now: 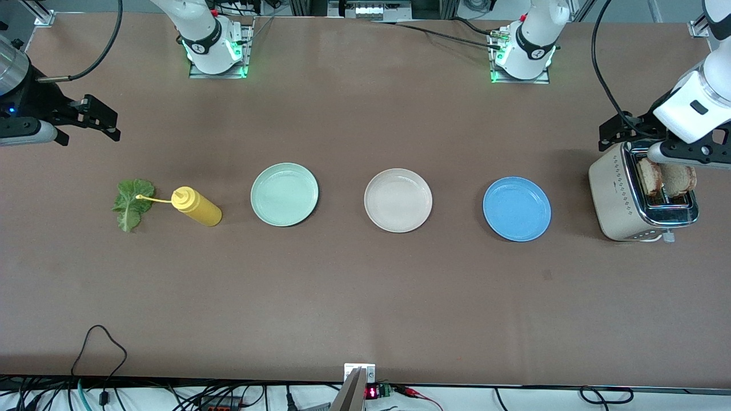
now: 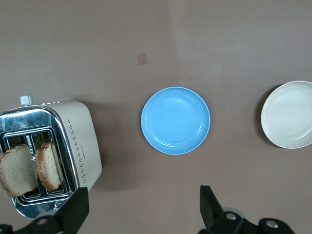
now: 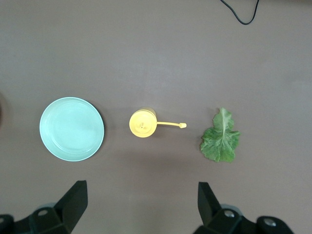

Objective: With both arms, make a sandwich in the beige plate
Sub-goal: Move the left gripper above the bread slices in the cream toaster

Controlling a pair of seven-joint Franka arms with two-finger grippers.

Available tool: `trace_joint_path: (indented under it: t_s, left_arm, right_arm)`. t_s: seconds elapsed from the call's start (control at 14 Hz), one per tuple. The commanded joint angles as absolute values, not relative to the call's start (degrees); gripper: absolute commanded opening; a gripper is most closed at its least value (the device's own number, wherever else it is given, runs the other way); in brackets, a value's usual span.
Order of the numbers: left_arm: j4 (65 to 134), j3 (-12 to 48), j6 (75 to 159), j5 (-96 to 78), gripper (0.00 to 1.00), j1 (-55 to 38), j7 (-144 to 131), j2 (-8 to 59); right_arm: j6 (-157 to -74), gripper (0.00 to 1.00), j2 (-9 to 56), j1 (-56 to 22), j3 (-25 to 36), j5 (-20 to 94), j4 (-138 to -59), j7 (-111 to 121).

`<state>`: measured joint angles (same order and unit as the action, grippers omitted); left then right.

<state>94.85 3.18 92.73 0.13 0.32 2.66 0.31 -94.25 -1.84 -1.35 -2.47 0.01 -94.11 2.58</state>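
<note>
The beige plate (image 1: pixel 398 200) (image 2: pixel 290 114) lies bare between a mint-green plate and a blue one. Two bread slices (image 1: pixel 665 177) (image 2: pixel 19 168) stand upright in the slots of a cream toaster (image 1: pixel 619 197) (image 2: pixel 80 141) at the left arm's end. A green lettuce leaf (image 1: pixel 132 204) (image 3: pixel 221 141) lies flat at the right arm's end. My left gripper (image 1: pixel 619 128) (image 2: pixel 144 195) hangs open and holds nothing, over bare table beside the toaster. My right gripper (image 1: pixel 94 119) (image 3: pixel 141 189) is open and holds nothing too, high over bare table close to the lettuce.
A yellow squeeze bottle (image 1: pixel 197 206) (image 3: pixel 142 123) stands beside the lettuce, its nozzle pointing toward the leaf but short of it. The mint-green plate (image 1: pixel 284 194) (image 3: pixel 71 128) and blue plate (image 1: pixel 517 208) (image 2: pixel 175 120) flank the beige one. Cables run along the table's near edge.
</note>
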Motion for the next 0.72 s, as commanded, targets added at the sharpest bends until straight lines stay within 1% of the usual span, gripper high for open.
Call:
trace_joint_path:
  t_s: [0.0,0.64]
  left_arm:
    - [92.5,3.2,90.9,1.1,1.0,0.0,3.6,1.3]
    - [92.5,3.2,90.4,1.0,1.0,0.1,2.9,1.8]
  right_arm:
    - [-94.2,1.0,-2.0,-1.3,-2.5,-0.3,-94.2,2.5]
    - [-94.4,1.0,-2.0,-1.3,-2.5,-0.8,-94.7,2.5]
